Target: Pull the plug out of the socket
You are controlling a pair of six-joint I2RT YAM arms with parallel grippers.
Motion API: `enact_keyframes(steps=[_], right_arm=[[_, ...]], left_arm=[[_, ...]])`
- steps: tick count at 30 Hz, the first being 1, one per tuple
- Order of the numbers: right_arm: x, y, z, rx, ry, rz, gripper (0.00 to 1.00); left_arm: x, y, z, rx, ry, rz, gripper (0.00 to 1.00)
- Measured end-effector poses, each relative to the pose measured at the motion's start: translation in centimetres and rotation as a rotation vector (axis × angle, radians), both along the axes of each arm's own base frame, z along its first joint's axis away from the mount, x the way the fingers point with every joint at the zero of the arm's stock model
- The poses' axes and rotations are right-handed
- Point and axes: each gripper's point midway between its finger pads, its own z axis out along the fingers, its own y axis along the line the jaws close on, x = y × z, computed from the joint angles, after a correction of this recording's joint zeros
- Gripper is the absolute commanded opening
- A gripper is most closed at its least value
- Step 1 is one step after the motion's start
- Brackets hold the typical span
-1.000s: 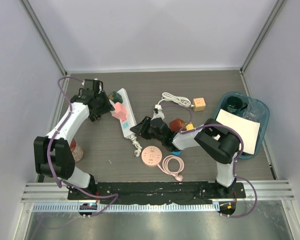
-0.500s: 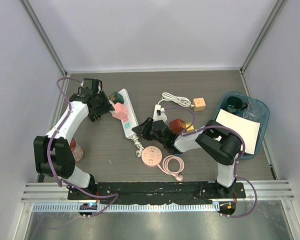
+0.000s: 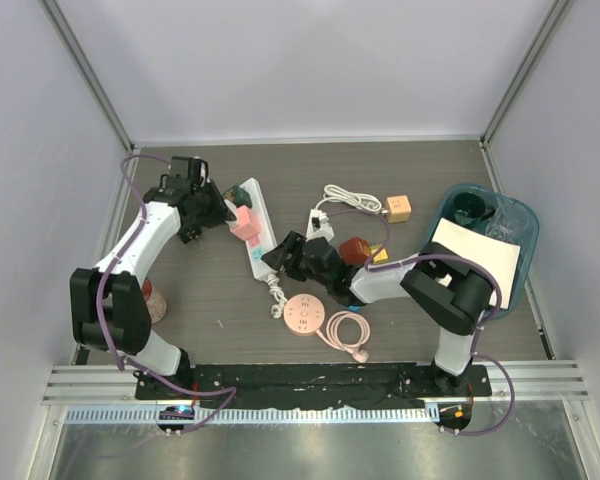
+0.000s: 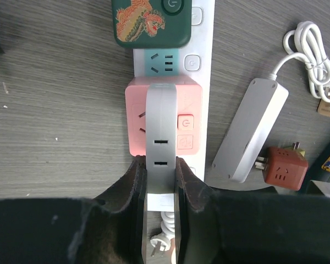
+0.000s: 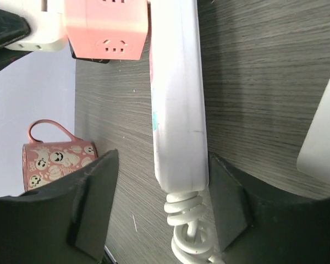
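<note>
Pink cube plug (image 4: 136, 137) sits on the middle of the white power strip (image 5: 176, 99), and you can see it has barely shifted over the last second. Your left gripper (image 4: 160, 165) keeps its jaws clenched on the grey band (image 4: 161, 110) across the plug's top. The change is your right gripper (image 5: 162, 165): it has opened at the strip's cord end and straddles it, jaws released. That reads as letting go of the strip; the pull is not yet done.

Plug (image 3: 242, 222) on power strip (image 3: 258, 250), mug (image 3: 153, 300) to its left, bin (image 3: 528, 255) far right
</note>
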Motion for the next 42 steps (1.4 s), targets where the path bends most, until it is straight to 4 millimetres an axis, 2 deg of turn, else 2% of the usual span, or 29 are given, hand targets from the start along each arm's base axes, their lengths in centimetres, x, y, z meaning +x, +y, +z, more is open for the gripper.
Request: enact_keyframes(steps=[2,7,9,14,17,20,23,29,35,38,42], right_arm=[[-0.1,-0.4,0.5,-0.017,-0.003,0.001,0.8],[0.4,-1.6,3.7,-0.03,-0.054,-0.006,0.76],[1.7,-1.8,5.6,-0.029,-0.086,-0.013,0.76],[7.0,-1.0,10.3,-0.04,-0.17,-0.002,0.78],[9.6,-0.4,11.6,-0.049,-0.202,0.006,0.73],[10.5,0.0,10.8,-0.065,-0.19,0.036,0.7],[11.0,0.6,8.4,-0.1,-0.143,0.081,0.68],[10.2,1.7,4.3,-0.136,-0.054,0.164,0.67],[10.5,3.5,3.1,-0.119,-0.028,0.227,0.66],[10.3,3.8,1.9,-0.116,-0.007,0.247,0.62],[10.4,4.0,2.1,-0.1,-0.009,0.253,0.53]], left_arm=[[0.0,-0.1,-0.1,0.001,0.001,-0.014,0.0],[0.1,-0.3,-0.4,0.003,0.004,-0.035,0.0],[0.0,-0.6,-0.6,-0.004,0.007,-0.05,0.0],[0.0,-1.1,-0.6,-0.009,0.004,-0.066,0.0],[0.0,-1.3,-0.7,-0.01,0.004,-0.073,0.0],[0.0,-1.4,-0.7,-0.01,0.002,-0.076,0.0],[0.1,-1.5,-0.7,-0.011,0.002,-0.077,0.0],[0.3,-1.7,-0.7,-0.015,0.003,-0.085,0.0],[0.3,-2.1,-0.7,-0.014,0.006,-0.092,0.0],[0.3,-2.1,-0.7,-0.009,0.01,-0.093,0.0],[0.3,-2.1,-0.7,-0.006,0.012,-0.093,0.0]])
